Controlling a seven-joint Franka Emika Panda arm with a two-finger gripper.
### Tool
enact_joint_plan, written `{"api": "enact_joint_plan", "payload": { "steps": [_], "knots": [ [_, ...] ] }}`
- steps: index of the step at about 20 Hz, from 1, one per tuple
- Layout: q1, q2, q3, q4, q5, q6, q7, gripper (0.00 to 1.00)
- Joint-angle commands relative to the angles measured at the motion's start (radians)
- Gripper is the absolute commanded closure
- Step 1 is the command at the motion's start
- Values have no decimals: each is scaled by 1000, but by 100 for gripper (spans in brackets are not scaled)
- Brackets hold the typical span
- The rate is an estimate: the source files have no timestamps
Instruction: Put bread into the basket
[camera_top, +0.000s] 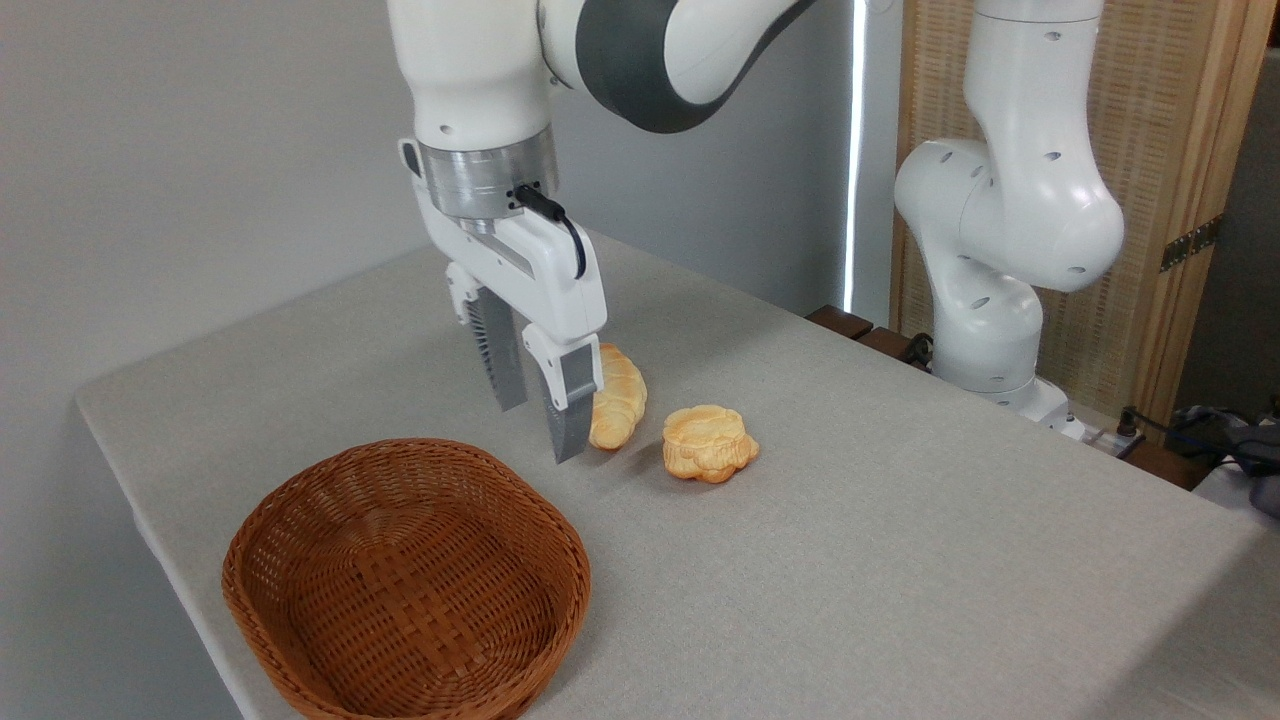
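Observation:
The bread (708, 442), a small squat golden-orange bun with scalloped edges, lies on the grey table near its middle. The oval brown wicker basket (300, 510) stands at the front left with nothing in it. My gripper (540, 430) hangs open, fingers pointing down, above the table just behind the basket's far rim. It holds nothing. The bun sits to the right of the gripper, apart from it.
An elongated ridged roll (618, 396) lies right behind the gripper's right finger, left of the bun. The arm's white base (990, 330) stands at the table's far right edge. The grey table (900, 560) drops off at the left and front edges.

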Motion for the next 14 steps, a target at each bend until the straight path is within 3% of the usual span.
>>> {"api": "enact_joint_plan", "payload": {
  "steps": [1,5,10,14],
  "knots": [
    [-22,-131,0,-171,-4,-3,88,0],
    [-41,-191,-12,-267,14,-5,129,0],
    [-87,-224,-12,-345,114,-17,209,0],
    [-92,-223,-12,-357,140,-39,314,0]
  ]
}}
